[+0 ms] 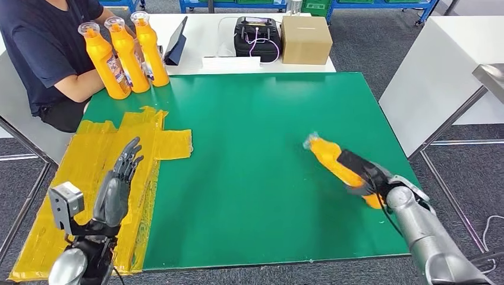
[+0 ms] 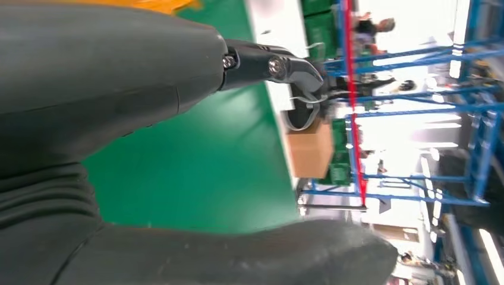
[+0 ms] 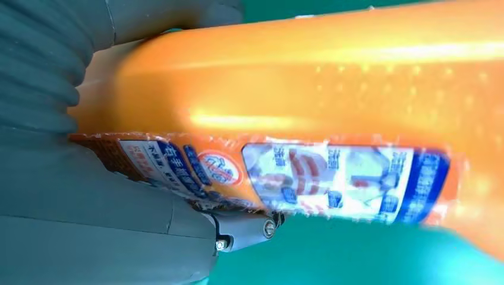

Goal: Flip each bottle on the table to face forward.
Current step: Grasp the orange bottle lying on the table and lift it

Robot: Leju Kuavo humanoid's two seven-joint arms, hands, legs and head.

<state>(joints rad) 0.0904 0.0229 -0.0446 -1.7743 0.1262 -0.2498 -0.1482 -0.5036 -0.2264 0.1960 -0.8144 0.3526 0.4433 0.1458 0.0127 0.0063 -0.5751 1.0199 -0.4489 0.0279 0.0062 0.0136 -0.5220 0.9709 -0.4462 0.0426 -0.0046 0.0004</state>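
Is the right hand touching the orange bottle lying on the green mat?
Touching. In the right wrist view the right hand wraps the orange bottle, thumb and fingers pressed against its body; the head view shows dark fingers across it.

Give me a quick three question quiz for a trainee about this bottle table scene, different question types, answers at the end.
1. True or false: the right hand grips an orange bottle that lies tilted over the green mat.
2. How many orange bottles stand upright at the mat's far left corner, beside the person?
3. Multiple choice: the left hand is A) holding a bottle, B) open and empty over the yellow tape, C) pressing the cardboard box.

Key: 1 true; 2 three; 3 B.
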